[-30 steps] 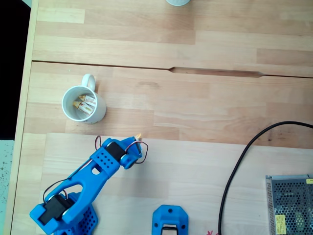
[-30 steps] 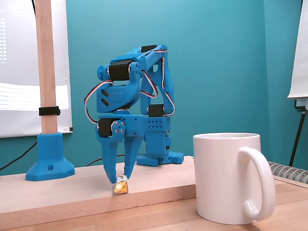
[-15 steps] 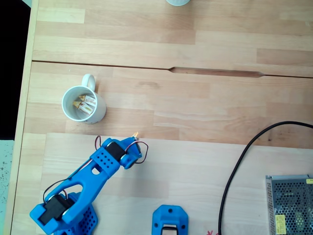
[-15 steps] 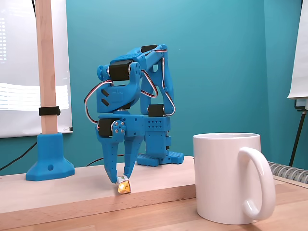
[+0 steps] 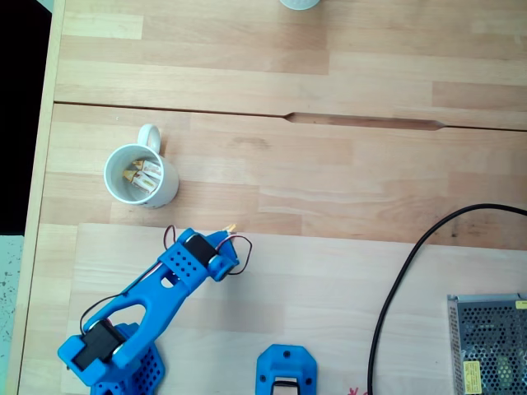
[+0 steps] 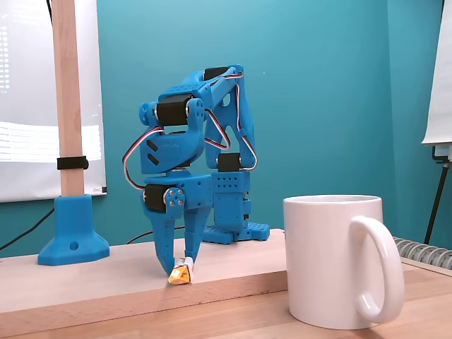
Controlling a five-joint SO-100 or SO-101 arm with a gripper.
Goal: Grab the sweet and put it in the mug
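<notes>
The gripper (image 6: pixel 179 270) pointed down with its fingertips clamped on the sweet (image 6: pixel 181 272), held at the raised board's (image 6: pixel 92 282) front edge. The mug (image 5: pixel 141 176) stood apart, beyond the gripper (image 5: pixel 226 236), holding wrapped sweets.

Glossy ceramic mug (image 6: pixel 332 261) — matt wooden table (image 5: pixel 346 173)

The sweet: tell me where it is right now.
In the side-on fixed view the sweet sits between the tips of the blue gripper, at the raised board's front edge, left of the mug.
</notes>
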